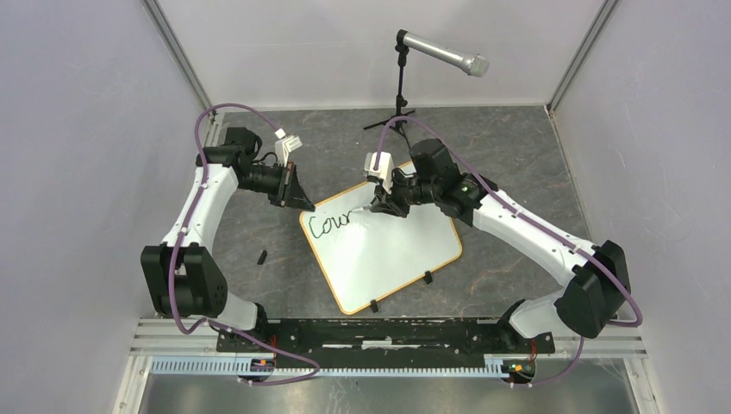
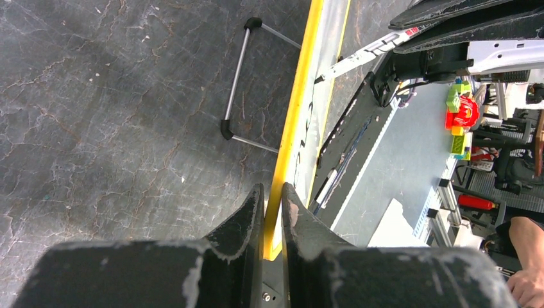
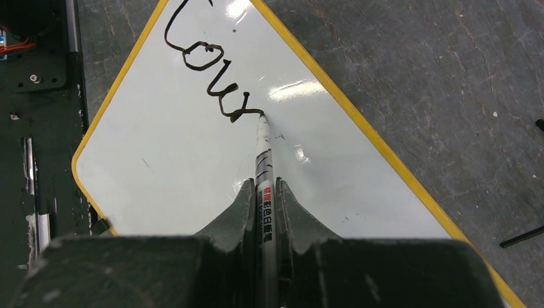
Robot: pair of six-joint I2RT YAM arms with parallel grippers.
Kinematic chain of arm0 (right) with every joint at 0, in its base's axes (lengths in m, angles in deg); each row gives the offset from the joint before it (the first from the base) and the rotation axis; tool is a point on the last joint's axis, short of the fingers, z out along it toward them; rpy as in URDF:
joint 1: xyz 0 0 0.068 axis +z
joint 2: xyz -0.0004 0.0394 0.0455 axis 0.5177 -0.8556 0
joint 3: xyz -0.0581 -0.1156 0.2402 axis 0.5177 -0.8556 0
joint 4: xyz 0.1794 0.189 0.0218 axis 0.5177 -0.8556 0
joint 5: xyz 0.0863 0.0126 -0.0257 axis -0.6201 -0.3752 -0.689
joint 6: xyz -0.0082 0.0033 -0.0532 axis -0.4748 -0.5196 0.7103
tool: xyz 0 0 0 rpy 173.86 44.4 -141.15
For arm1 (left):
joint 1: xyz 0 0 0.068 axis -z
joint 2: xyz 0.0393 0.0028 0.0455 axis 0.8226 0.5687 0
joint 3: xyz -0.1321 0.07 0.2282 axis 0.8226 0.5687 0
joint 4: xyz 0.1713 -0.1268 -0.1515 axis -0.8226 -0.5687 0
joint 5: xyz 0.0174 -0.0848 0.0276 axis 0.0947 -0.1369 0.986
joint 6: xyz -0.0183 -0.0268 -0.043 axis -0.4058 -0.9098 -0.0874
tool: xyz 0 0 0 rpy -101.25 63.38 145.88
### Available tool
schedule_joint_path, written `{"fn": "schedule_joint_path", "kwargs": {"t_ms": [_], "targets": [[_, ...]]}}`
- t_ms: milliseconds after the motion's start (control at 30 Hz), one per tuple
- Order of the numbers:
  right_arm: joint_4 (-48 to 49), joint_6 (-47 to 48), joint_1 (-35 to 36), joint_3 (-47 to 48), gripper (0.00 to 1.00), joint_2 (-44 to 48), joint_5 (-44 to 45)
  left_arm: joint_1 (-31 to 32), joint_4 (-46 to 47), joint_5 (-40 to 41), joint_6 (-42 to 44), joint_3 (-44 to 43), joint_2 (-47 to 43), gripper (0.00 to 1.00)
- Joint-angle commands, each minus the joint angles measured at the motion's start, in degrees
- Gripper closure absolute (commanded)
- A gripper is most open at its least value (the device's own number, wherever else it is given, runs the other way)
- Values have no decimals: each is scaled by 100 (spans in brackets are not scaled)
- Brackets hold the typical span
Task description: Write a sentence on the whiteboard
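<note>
Whiteboard (image 1: 388, 259): tilted, far side raised off the table, centre, skewed.
Sentence (image 1: 329, 224): "Cour" only, at the far-left corner.
Right gripper (image 3: 264, 186): jaws clamped on marker (image 3: 262, 151), tip touching the last stroke.
Left gripper (image 2: 272, 192): jaws narrow, pinching the board's far-left rim.

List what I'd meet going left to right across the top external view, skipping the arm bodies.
small black piece → left pincer → the sentence, only begun → right pincer holding the marker → microphone head. The whiteboard spans several of these, so it is left out.
</note>
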Motion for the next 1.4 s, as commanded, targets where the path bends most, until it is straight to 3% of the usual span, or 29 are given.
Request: {"fn": "schedule_joint_path", "kwargs": {"t_ms": [0,233,733,1367], "targets": [[-17,21,-49,194,100,50,49,29,-38,235,104,-65,-98,98],[-63,109,-55,-69,100,452,-40,30,-47,223,95,-65,-87,98],[-66,146,-58,-80,100,151,317,35,-45,198,102,-63,-101,98],[-73,128,-14,-97,100,-8,56,39,-39,223,121,-89,-86,98]]}}
